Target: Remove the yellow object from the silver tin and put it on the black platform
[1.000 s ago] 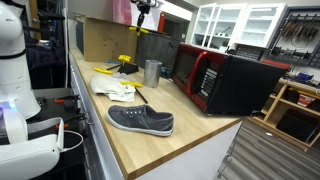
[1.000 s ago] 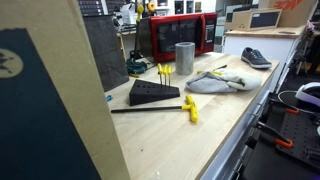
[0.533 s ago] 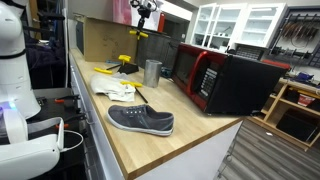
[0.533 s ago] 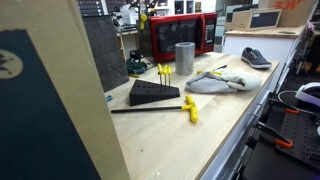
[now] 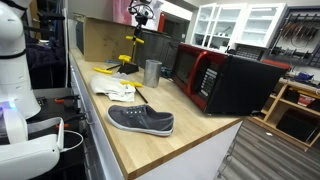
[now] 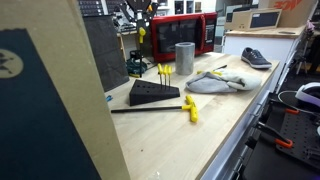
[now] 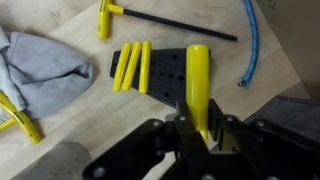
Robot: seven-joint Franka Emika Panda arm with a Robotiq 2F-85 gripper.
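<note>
We see the yellow object [image 7: 197, 75] gripped upright by the gripper [image 7: 196, 128], its jaws closed narrowly on it. It hangs over the edge of the black platform [image 7: 170, 78], which carries three yellow pieces [image 7: 131, 66]. The silver tin [image 5: 152, 72] stands apart on the table [image 5: 150, 152], beside a grey cloth [image 7: 45, 65].

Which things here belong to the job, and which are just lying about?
Job: gripper, the yellow object it grips, silver tin, black platform.
Lying about: shoe, microwave, grey cloth, yellow-handled tool, blue cable.
</note>
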